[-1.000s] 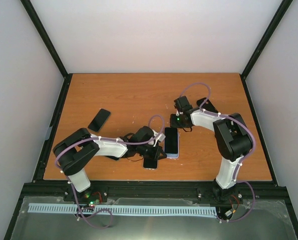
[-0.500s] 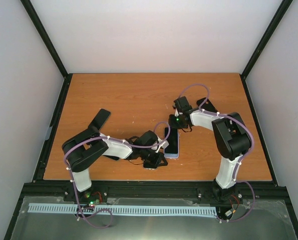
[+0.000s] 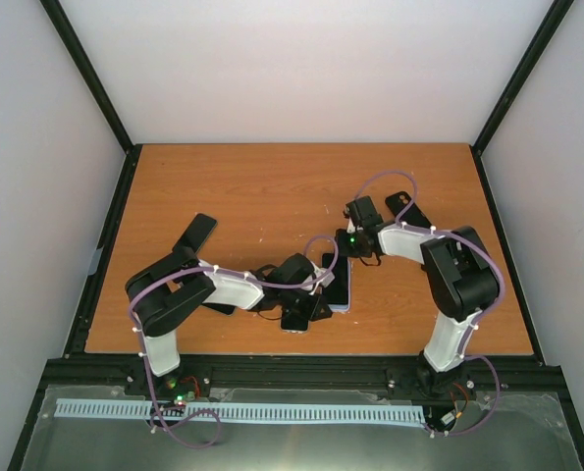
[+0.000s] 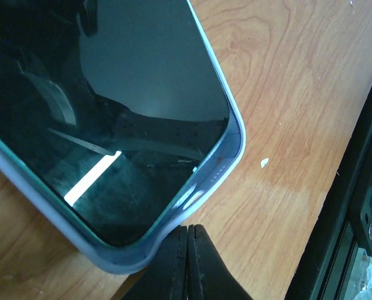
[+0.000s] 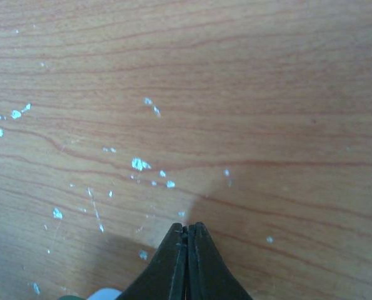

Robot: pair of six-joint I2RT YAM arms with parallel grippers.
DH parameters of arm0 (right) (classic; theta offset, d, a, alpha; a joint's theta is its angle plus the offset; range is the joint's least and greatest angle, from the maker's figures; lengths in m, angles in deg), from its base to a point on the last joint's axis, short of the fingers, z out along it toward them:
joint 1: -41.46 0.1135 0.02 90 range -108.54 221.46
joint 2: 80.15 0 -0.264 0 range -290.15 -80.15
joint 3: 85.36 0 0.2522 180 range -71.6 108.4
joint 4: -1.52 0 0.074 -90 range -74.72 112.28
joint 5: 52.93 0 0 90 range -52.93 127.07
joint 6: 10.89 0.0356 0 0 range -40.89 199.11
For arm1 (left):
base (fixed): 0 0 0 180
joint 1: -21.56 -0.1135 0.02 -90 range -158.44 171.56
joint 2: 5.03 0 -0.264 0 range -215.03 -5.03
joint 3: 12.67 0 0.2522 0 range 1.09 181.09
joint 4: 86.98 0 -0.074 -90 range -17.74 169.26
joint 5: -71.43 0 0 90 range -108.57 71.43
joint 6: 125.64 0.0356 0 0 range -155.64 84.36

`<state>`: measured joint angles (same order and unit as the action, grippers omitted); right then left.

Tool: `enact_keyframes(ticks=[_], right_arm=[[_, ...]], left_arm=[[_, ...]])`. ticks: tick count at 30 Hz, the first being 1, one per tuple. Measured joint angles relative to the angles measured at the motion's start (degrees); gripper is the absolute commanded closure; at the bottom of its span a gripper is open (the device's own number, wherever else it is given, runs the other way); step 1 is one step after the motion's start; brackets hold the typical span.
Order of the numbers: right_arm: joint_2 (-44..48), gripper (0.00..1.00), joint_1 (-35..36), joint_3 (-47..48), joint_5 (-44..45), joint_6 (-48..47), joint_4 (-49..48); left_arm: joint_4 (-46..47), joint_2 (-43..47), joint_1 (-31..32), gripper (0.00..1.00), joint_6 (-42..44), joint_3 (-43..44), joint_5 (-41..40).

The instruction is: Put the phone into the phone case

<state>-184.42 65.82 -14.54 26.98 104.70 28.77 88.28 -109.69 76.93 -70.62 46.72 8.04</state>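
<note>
A phone with a dark screen sits inside a light-blue case (image 3: 340, 283) lying flat on the wooden table; the left wrist view shows one rounded corner of the case (image 4: 231, 145). My left gripper (image 4: 189, 229) is shut and empty, its tips against the case's outer edge beside that corner. In the top view the left gripper (image 3: 321, 300) is at the case's near-left side. My right gripper (image 3: 350, 251) is shut and empty at the case's far end. In the right wrist view the right gripper (image 5: 187, 229) hovers over bare wood, with a sliver of the case (image 5: 103, 294) at the bottom edge.
A black phone-shaped slab (image 3: 197, 232) lies at the left, partly behind my left elbow. A small dark object with a pale edge (image 3: 293, 322) lies under my left wrist near the table's front edge (image 3: 301, 345). White specks (image 5: 137, 164) dot the wood.
My left arm has reached further right, so its wrist now covers the case's left side. My right wrist has shifted slightly right and toward the case's far end.
</note>
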Motion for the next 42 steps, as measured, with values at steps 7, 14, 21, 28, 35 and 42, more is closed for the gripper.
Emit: enact_keyframes(ticks=[7,14,21,28,35,42], right_arm=[[2.27,0.97,-0.13,-3.98,-1.18,0.72,-2.62],[4.63,0.94,-0.37,-6.88,-0.61,1.92,-4.24],[7.82,0.8,-0.28,-6.86,3.8,3.63,0.7],[13.97,0.62,-0.39,-8.61,7.08,4.85,4.81],[21.22,0.5,-0.59,-17.0,3.48,8.22,2.75],[25.27,0.44,-0.57,-26.82,-4.83,14.75,-7.72]], left_arm=[[-0.04,-0.35,0.44,1.0,0.0,0.76,-1.66],[-0.04,-0.46,0.7,0.98,-0.02,0.94,-1.86],[-1.46,0.98,0.79,0.76,-1.46,0.94,-3.39],[-3.91,5.6,-0.37,0.64,-3.19,0.92,-6.51],[-4.9,8.22,-5.09,0.56,-4.48,0.92,-7.74],[-5.75,7.28,-10.34,0.58,-4.48,1.7,-7.72]])
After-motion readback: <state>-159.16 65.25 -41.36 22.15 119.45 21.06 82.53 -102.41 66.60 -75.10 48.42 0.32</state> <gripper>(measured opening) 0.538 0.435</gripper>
